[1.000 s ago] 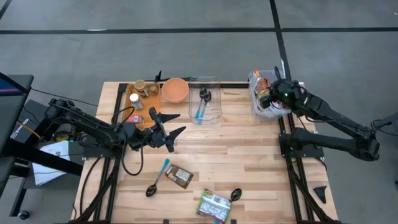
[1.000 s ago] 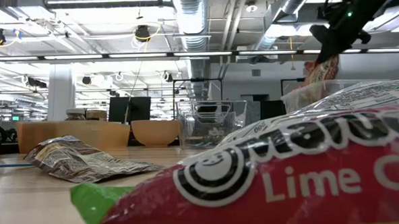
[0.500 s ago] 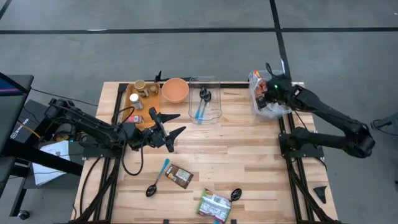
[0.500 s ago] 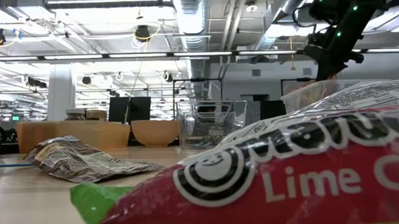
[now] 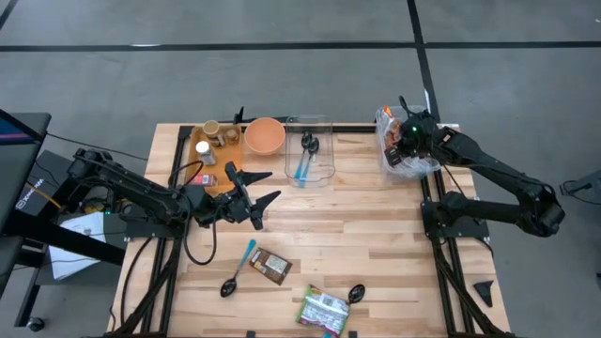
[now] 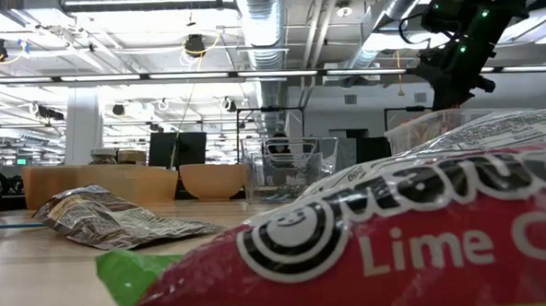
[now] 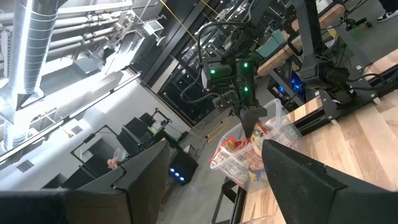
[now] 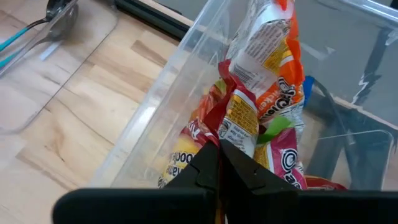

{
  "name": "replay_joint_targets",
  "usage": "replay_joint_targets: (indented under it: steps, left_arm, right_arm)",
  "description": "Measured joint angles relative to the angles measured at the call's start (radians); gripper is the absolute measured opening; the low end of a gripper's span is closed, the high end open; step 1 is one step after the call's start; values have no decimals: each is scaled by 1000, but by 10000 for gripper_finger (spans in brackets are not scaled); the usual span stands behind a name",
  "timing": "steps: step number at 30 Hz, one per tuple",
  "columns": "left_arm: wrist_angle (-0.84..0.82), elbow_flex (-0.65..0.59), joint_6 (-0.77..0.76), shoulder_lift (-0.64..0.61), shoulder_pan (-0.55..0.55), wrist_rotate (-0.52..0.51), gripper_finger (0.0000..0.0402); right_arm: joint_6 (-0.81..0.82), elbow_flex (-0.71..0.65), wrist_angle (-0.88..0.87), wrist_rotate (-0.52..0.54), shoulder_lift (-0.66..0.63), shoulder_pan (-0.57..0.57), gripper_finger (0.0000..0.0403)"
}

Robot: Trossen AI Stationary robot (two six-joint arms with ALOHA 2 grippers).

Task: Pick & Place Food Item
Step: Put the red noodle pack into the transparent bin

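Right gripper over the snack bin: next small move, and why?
Probably a short lowering, then opening to release the packet. The right gripper is shut on a snack packet that hangs partly inside the clear bin, with other packets crowded around it. Lowering it further into the bin before letting go should leave it inside with the neighbours.

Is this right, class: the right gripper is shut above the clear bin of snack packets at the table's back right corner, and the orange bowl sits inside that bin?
Not quite. The right gripper is indeed shut above the clear bin of snack packets, but the orange bowl is not in it. The high view shows the bowl standing on the table near the back left, beside the wooden tray.
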Motion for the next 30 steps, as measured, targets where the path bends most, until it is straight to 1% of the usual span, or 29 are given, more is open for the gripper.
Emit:
replay_joint_targets:
  steps: [7,16,23,30]
  left_arm:
    - [0,0,0,0,0,0,250]
    - [0,0,0,0,0,0,250]
    - [0,0,0,0,0,0,250]
    - [0,0,0,0,0,0,250]
  right_arm:
    - [7,0,-4,-3,0,0,2]
    - [7,1,7,-3,36,0,2]
    - [8,0,-1,-5,38,0,10]
    - [15,0,-8,-6,38,0,3]
